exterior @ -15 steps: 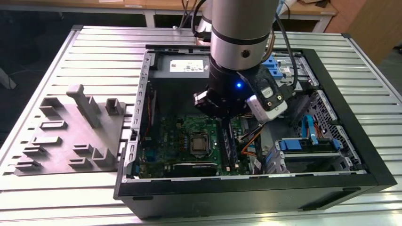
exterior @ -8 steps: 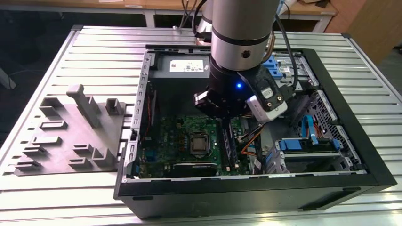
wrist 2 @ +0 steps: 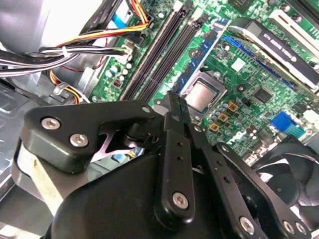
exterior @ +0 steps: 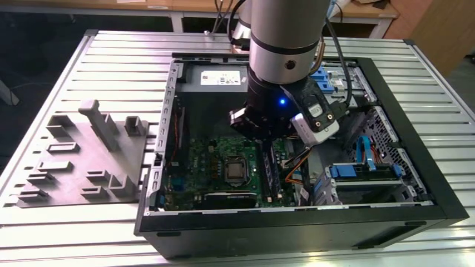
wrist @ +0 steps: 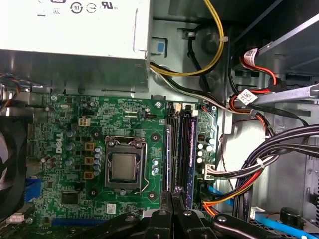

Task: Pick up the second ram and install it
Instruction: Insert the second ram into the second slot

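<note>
Ribbed metal tabletop [exterior: 111,61] carries an open black computer case [exterior: 297,225] lying on its side, with a grey fixture [exterior: 82,167] of upright pockets beside it; those pockets look bare grey. Laid flat like this, the case gives the arm [exterior: 286,39] a straight way down to the motherboard [wrist: 65,124], and the arm reaches in from above.

Inside the case, everything sits around the silver CPU [wrist: 123,167]. A pale power supply [wrist: 75,25] lies off one side of it and a black fan [wrist 2: 291,184] off another. Bundled cables [wrist: 279,144] lie beyond the memory slots [wrist: 181,149], probably routed there to keep the slots reachable. The slots run in a row just beside the CPU. Above them the gripper holds a green-blue stick [wrist 2: 205,52], standing upright; two black slots look vacant.

In the first wrist view the end effector [wrist: 172,198] hangs over the slot row. Its fingers are drawn together on that green-blue stick in the second wrist view, which I judge to be the second ram [wrist 2: 173,99]. It is pinched by its upper edge, lengthwise along the slots, which lines its lower edge up with them. It looks unseated, though I cannot tell how close it is.
</note>
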Robot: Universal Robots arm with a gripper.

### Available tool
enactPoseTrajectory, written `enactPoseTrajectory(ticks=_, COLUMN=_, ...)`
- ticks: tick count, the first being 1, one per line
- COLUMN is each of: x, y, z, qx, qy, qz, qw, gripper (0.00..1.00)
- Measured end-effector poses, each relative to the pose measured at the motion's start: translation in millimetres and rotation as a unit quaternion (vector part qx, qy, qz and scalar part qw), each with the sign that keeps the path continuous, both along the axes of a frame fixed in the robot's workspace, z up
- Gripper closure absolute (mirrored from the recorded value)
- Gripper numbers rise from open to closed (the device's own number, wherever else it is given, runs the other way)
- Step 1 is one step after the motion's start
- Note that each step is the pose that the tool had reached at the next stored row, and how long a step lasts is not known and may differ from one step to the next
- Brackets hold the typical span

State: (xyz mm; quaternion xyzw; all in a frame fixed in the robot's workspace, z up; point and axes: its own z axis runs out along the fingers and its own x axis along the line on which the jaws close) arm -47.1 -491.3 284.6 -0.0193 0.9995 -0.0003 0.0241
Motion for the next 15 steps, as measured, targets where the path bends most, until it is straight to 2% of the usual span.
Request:
enactPoseTrajectory(ticks=7, x=0.2, y=0.0, z=-0.4, qx=0.0, qy=-0.0001, qz=-0.001, qw=1.0, gripper=0.89)
enactPoseTrajectory(ticks=15, x=0.4, y=-0.1, z=-4.9, qx=-0.0001, qy=0.0, qz=-0.035, qw=0.9994, gripper=0.89)
